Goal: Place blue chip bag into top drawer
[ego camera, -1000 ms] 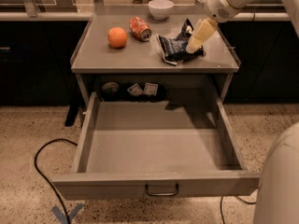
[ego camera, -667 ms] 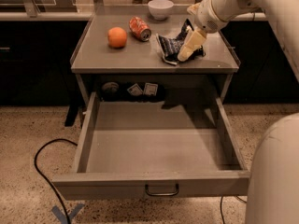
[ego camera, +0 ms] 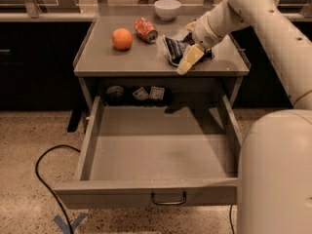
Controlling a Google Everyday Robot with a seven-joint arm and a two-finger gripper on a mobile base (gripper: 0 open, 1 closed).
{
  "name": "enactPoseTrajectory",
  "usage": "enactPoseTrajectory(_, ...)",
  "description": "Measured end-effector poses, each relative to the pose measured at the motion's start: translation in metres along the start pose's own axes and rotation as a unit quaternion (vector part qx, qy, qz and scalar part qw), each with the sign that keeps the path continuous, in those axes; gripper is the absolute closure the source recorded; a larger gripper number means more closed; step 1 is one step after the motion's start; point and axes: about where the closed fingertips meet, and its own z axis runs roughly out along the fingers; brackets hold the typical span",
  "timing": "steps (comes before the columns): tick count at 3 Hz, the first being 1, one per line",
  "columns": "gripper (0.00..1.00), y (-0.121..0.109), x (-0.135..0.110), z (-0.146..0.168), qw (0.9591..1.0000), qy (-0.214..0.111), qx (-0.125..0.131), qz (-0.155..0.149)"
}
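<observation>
End effector (ego camera: 191, 58), pale against the dark wrapper, sits at the front right of the grey metal surface (ego camera: 122, 65), right at the crumpled dark navy foil chip bag (ego camera: 173, 47). It is open and not yet clamped on the bag. The bag lies on the surface near the front edge, above the wide shallow grey metal top drawer (ego camera: 161, 155), which is pulled out with its flat bottom showing. So you likely need only a short carry forward and down. Your white arm (ego camera: 253, 13) reaches in from the right, which leaves the round orange fruit (ego camera: 122, 39) and red soda can (ego camera: 146, 29) well clear on the left.
</observation>
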Motion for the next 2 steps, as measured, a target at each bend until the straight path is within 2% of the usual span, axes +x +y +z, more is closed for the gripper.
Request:
enactPoseTrajectory(1, 0.19, 0.0053, 0.0072, 0.0202, 0.9997, 0.007, -0.021, 0.008)
enactPoseTrajectory(2, 0.42, 0.0055, 0.0073, 0.0208, 0.9997, 0.007, -0.022, 0.008)
